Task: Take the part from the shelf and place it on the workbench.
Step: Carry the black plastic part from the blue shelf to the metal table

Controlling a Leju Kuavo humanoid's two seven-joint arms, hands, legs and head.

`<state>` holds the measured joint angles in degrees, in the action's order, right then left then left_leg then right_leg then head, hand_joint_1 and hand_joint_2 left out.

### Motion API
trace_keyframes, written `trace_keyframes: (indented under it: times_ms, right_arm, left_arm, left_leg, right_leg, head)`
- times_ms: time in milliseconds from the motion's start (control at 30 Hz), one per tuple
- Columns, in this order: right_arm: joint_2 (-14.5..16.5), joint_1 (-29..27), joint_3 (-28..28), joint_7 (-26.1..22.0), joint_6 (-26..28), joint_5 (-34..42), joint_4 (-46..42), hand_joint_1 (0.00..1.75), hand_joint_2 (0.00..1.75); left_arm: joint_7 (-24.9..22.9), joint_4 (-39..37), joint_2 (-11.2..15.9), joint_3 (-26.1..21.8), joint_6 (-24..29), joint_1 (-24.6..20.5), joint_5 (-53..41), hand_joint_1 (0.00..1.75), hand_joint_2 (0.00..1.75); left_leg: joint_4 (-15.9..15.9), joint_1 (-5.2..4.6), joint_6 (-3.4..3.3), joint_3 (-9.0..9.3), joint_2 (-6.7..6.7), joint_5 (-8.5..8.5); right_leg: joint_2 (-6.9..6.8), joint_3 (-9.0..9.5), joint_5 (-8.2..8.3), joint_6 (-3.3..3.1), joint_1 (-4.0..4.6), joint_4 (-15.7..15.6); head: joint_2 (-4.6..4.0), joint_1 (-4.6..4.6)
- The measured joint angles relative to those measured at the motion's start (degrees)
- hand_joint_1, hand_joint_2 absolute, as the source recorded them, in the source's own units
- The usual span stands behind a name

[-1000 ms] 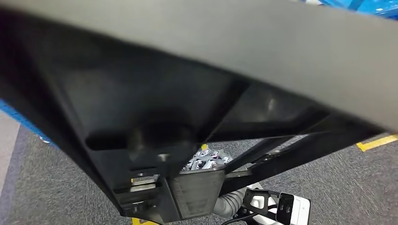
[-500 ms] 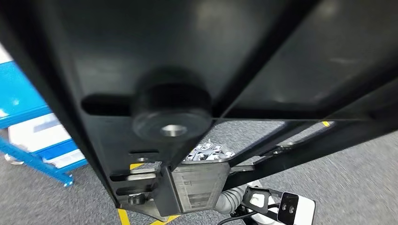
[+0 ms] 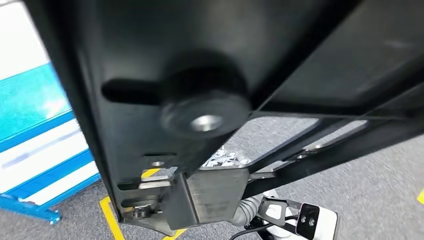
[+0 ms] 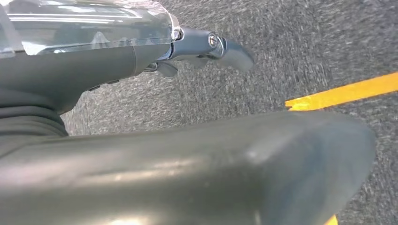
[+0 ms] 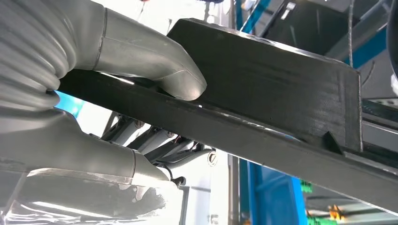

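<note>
Close under the head camera, the black part (image 3: 210, 75) spreads from 9 to 3 o'clock above grey carpet (image 3: 370, 190). At 6 o'clock the right hand (image 5: 141, 75) clamps its edge, thumb on top, fingers beneath. The left hand (image 4: 206, 47) is open, not gripping the part. Blue shelf (image 3: 35, 145) at 8 o'clock.

We can't make out any writing, label, brand mark or number anywhere here. The black part (image 3: 210, 75) up close to the head view is bare, with ribs and a round boss but no lettering we can read. The grey block (image 3: 217, 192) under it looks plain and blurred. The yellow stripes on the carpet (image 4: 345, 91) are bare floor tape, carrying no words or figures.
</note>
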<state>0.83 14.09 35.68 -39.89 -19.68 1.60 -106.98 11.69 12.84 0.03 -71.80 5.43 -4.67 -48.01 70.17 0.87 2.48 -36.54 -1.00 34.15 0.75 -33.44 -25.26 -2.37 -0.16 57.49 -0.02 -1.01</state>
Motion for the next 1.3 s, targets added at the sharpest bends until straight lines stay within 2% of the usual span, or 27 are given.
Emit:
trace_keyframes:
  times_ms: [33,67,100,133,200,267,333,400,467,533,567,600,667,733,767,833,867,933,967,1000,1033,1067,1100,1133,1200,1267,1300]
  right_arm:
    - [0.03,-0.10,-0.05,0.00,-0.02,-0.01,0.01,1.75,1.75]
    - [0.03,-0.20,-0.11,0.00,-0.03,-0.05,0.01,1.75,1.75]
    - [0.03,-0.28,-0.17,0.00,-0.03,-0.17,0.01,1.75,1.75]
    - [0.03,-0.31,-0.20,0.00,-0.01,-0.33,0.01,1.75,1.75]
    - [0.03,-0.31,-0.22,0.01,0.25,-0.67,0.01,1.75,1.75]
    - [0.03,-0.45,-0.25,-0.01,0.93,-0.89,0.00,1.75,1.75]
    - [0.02,-0.88,-0.32,-0.03,1.74,-1.16,-0.08,1.75,1.75]
    - [-0.02,-1.30,-0.40,-0.07,2.22,-1.52,-0.30,1.75,1.75]
    - [-0.08,-1.67,-0.43,-0.09,2.47,-1.80,-0.44,1.75,1.75]
    - [-0.15,-2.36,-0.42,-0.08,2.74,-1.87,-0.44,1.75,1.75]
    - [-0.21,-2.76,-0.42,-0.07,2.88,-1.88,-0.43,1.75,1.75]
    - [-0.26,-3.09,-0.42,-0.07,3.01,-1.92,-0.43,1.75,1.75]
    - [-0.36,-3.48,-0.42,-0.07,3.14,-2.11,-0.49,1.75,1.75]
    - [-0.42,-3.69,-0.42,-0.07,3.16,-2.39,-0.62,1.75,1.75]
    - [-0.45,-3.79,-0.43,-0.08,3.16,-2.47,-0.69,1.75,1.75]
    - [-0.57,-3.94,-0.44,-0.08,3.02,-2.43,-0.80,1.75,1.75]
    - [-0.63,-3.96,-0.44,-0.08,2.78,-2.26,-0.84,1.75,1.75]
    - [-0.69,-3.82,-0.44,-0.08,1.95,-1.63,-0.85,1.75,1.75]
    - [-0.69,-3.74,-0.45,-0.08,1.49,-1.23,-0.84,1.75,1.75]
    - [-0.69,-3.68,-0.46,-0.08,1.15,-0.88,-0.79,1.75,1.75]
    - [-0.69,-3.68,-0.49,-0.08,0.96,-0.63,-0.74,1.75,1.75]
    - [-0.69,-3.68,-0.52,-0.08,0.89,-0.48,-0.69,1.75,1.75]
    - [-0.69,-3.68,-0.56,-0.07,0.90,-0.41,-0.66,1.75,1.75]
    - [-0.69,-3.67,-0.58,-0.07,0.90,-0.40,-0.65,1.75,1.75]
    - [-0.67,-3.64,-0.60,-0.07,0.75,-0.38,-0.67,1.75,1.75]
    - [-0.65,-3.52,-0.60,-0.07,0.25,-0.26,-0.69,1.75,1.75]
    - [-0.63,-3.45,-0.60,-0.07,-0.02,-0.16,-0.70,1.75,1.75]
  left_arm:
    - [0.02,0.00,0.07,-0.02,-0.25,0.14,-0.05,0.00,0.00]
    - [0.02,0.00,0.09,-0.02,-0.51,0.24,-0.15,0.00,0.00]
    - [-0.01,0.00,0.10,-0.02,-0.79,0.28,-0.24,0.00,0.00]
    - [-0.04,-0.01,0.12,-0.02,-1.00,0.29,-0.38,0.00,0.00]
    - [-0.14,0.00,0.18,-0.02,-1.30,0.27,-0.67,0.00,0.00]
    - [-0.29,0.01,0.24,-0.01,-1.46,0.25,-1.07,0.00,0.00]
    - [-0.54,0.01,0.19,0.02,-1.62,0.12,-1.43,0.00,0.00]
    - [-0.81,-0.01,0.09,0.07,-1.75,-0.07,-1.73,0.00,0.00]
    - [-1.09,-0.01,0.00,0.11,-1.81,0.02,-2.03,0.00,0.00]
    - [-1.33,-0.01,-0.09,0.13,-1.88,0.27,-2.25,0.00,0.00]
    - [-1.41,-0.01,-0.18,0.13,-1.95,0.30,-2.32,0.00,0.00]
    - [-1.48,-0.01,-0.30,0.14,-2.10,0.27,-2.36,0.00,0.00]
    - [-1.54,-0.01,-0.60,0.15,-2.42,0.14,-2.39,0.00,0.00]
    - [-1.55,-0.01,-0.79,0.16,-2.45,0.10,-2.43,0.00,0.00]
    - [-1.61,-0.01,-0.85,0.17,-2.37,0.08,-2.42,0.00,0.00]
    - [-1.98,-0.01,-1.01,0.17,-2.07,-0.03,-2.21,0.00,0.00]
    - [-2.29,-0.01,-1.10,0.16,-1.83,-0.15,-2.04,0.00,0.00]
    - [-2.97,-0.01,-1.30,0.09,-1.30,-0.27,-1.52,0.00,0.00]
    - [-3.24,-0.01,-1.36,0.01,-1.06,-0.22,-1.32,0.00,0.00]
    - [-3.42,-0.01,-1.43,-0.09,-0.88,-0.10,-1.21,0.00,0.00]
    - [-3.47,-0.01,-1.49,-0.18,-0.75,0.06,-1.24,0.00,0.00]
    - [-3.39,-0.01,-1.60,-0.23,-0.69,0.19,-1.35,0.00,0.00]
    - [-3.27,-0.01,-1.72,-0.26,-0.67,0.25,-1.51,0.00,0.00]
    - [-3.12,-0.01,-1.82,-0.26,-0.67,0.26,-1.63,0.00,0.00]
    - [-2.93,-0.01,-1.91,-0.27,-0.67,0.22,-1.69,0.00,0.00]
    - [-2.75,-0.01,-1.89,-0.39,-0.81,0.21,-1.28,0.00,0.00]
    - [-2.56,-0.01,-1.88,-0.50,-1.03,0.16,-1.02,0.00,0.00]
  left_leg:
    - [2.90,0.00,0.06,-1.38,0.32,0.78]
    - [3.71,0.00,0.02,-1.82,0.46,0.37]
    - [2.02,0.00,-0.11,-1.07,0.61,-1.20]
    - [-1.73,0.00,-0.31,0.66,1.14,-3.53]
    - [-9.83,0.06,-0.88,4.45,3.65,-6.79]
    - [-13.13,-0.01,-1.30,5.96,5.13,-7.28]
    - [-13.56,0.00,-1.77,6.04,4.08,-7.50]
    - [-14.17,0.24,-2.52,6.16,2.67,-7.93]
    - [-14.45,0.26,-3.01,6.19,1.10,-8.06]
    - [-14.40,0.17,-3.13,6.09,-0.56,-7.99]
    - [-14.37,0.15,-3.11,6.08,-1.37,-7.93]
    - [-14.32,0.16,-3.02,6.10,-2.10,-7.85]
    - [-14.08,0.15,-2.66,6.28,-3.35,-7.56]
    - [-13.71,-0.10,-2.02,6.41,-4.31,-7.15]
    - [-13.62,-0.21,-1.65,6.49,-4.76,-6.98]
    - [-13.73,-0.26,-0.97,6.76,-5.67,-6.80]
    - [-13.54,-0.14,-0.63,6.83,-5.32,-6.46]
    - [-10.34,0.16,-0.14,5.59,-2.69,-4.09]
    - [-6.96,0.29,0.00,4.07,-1.02,-2.15]
    - [-2.91,0.32,0.07,2.18,-0.04,-0.21]
    - [0.63,0.32,0.12,0.44,0.33,1.02]
    - [2.59,0.31,0.11,-0.64,0.46,1.19]
    - [2.27,0.31,0.04,-0.69,0.51,0.14]
    - [-0.34,0.32,-0.10,0.33,0.79,-1.93]
    - [-8.19,0.40,-0.55,3.62,2.99,-5.94]
    - [-12.48,0.38,-0.92,5.42,4.95,-7.08]
    - [-12.78,0.29,-1.10,5.55,5.01,-6.89]
  right_leg:
    - [0.76,-0.04,0.04,-0.05,0.04,0.03]
    - [1.53,-0.04,0.06,-0.06,0.08,0.08]
    - [2.31,0.03,0.07,-0.05,0.11,0.14]
    - [3.06,0.13,0.07,0.00,0.12,0.20]
    - [4.50,0.15,0.07,0.30,0.15,0.40]
    - [5.75,-0.29,0.29,0.96,0.02,0.51]
    - [6.61,-0.74,0.55,1.76,-0.12,0.48]
    - [4.42,-1.65,-0.68,2.45,0.05,2.13]
    - [0.99,-4.64,-4.23,3.04,0.03,8.33]
    - [-0.08,-8.27,-7.17,3.58,-0.32,15.78]
    - [-0.24,-8.89,-7.15,3.79,-0.50,17.13]
    - [-0.47,-8.21,-6.05,3.92,-0.65,15.96]
    - [-2.10,-3.91,-2.56,3.83,-0.73,7.96]
    - [-3.94,-0.64,-0.78,3.06,-0.40,1.72]
    - [-4.25,-0.22,-0.77,2.57,-0.19,0.73]
    - [-3.06,-0.42,-0.65,1.76,-0.05,0.78]
    - [-2.46,-0.41,-0.51,1.41,-0.18,0.57]
    - [-1.34,-0.36,-0.15,0.70,-0.49,0.17]
    - [-0.77,-0.40,-0.06,0.46,-0.50,0.11]
    - [-0.13,-0.47,-0.01,0.29,-0.44,0.13]
    - [0.61,-0.51,0.01,0.21,-0.35,0.17]
    - [1.38,-0.52,0.02,0.18,-0.28,0.22]
    - [2.16,-0.49,0.02,0.18,-0.23,0.29]
    - [2.94,-0.42,-0.01,0.23,-0.20,0.38]
    - [4.33,-0.40,-0.10,0.49,-0.16,0.62]
    - [5.58,-0.83,0.01,1.12,-0.26,0.86]
    - [6.19,-1.09,0.20,1.56,-0.36,0.84]
  head:
    - [0.00,0.00]
    - [0.00,0.00]
    - [0.00,0.00]
    - [0.00,0.00]
    - [0.00,0.00]
    - [0.00,-0.01]
    - [0.00,-0.01]
    - [0.00,0.01]
    - [0.00,0.01]
    - [0.00,0.01]
    - [0.00,0.02]
    - [0.00,0.02]
    - [0.00,0.02]
    - [0.00,0.01]
    - [0.00,0.01]
    - [0.00,0.01]
    - [0.00,0.01]
    - [0.00,0.00]
    - [0.00,0.00]
    - [0.00,0.00]
    - [0.00,0.00]
    - [0.00,0.00]
    - [0.00,0.00]
    - [0.00,0.00]
    - [0.00,0.00]
    - [0.00,0.00]
    - [0.00,0.00]
